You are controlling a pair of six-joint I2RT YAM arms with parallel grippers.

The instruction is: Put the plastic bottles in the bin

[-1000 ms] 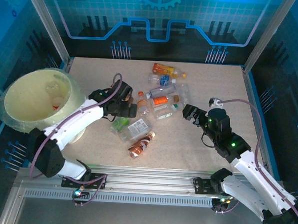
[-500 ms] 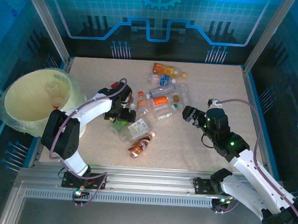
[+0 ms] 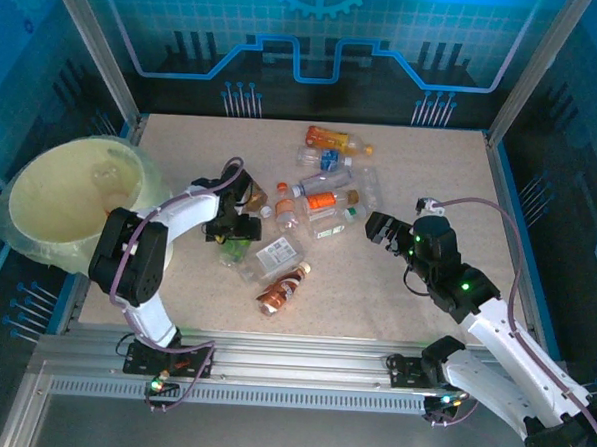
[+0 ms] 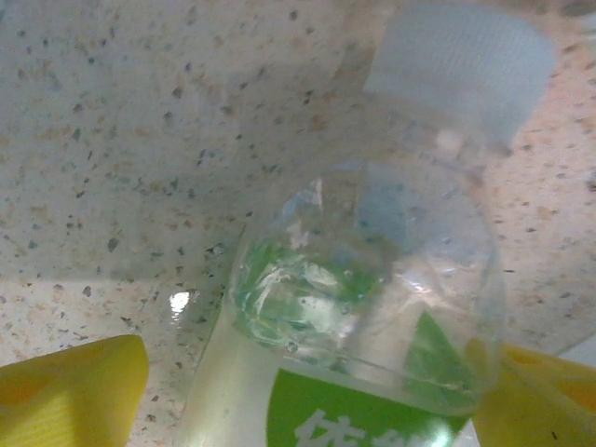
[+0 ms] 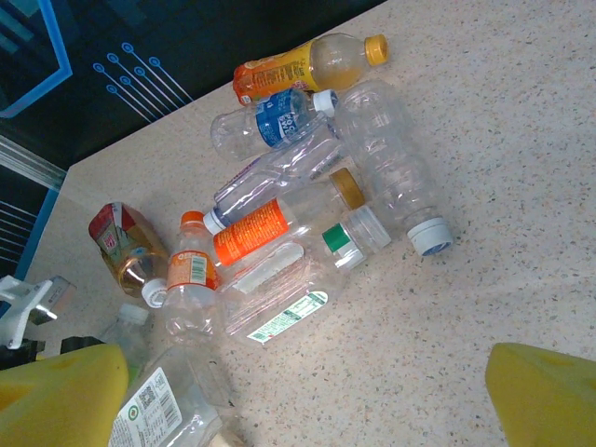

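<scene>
The bin (image 3: 49, 200) is set at the left edge of the table (image 3: 395, 299), and the bottles (image 3: 320, 190) are heaped to the right of it, well apart from its rim. On the side of the heap nearer the bin, a green-label bottle (image 4: 372, 307) is lain flat. It is straddled by the left gripper (image 3: 233, 230), which is spread wide and not yet closed, one pad (image 4: 74, 391) standing apart from the wall. The right gripper (image 5: 298, 400) is held wide and empty beyond the heap, farthest from the bin. The bottle is judged light, thin-walled, slick and easily crushed. It is best taken across the labelled body, since the tapered shoulder below the cap (image 4: 456, 65) would likely be squeezed out.
</scene>
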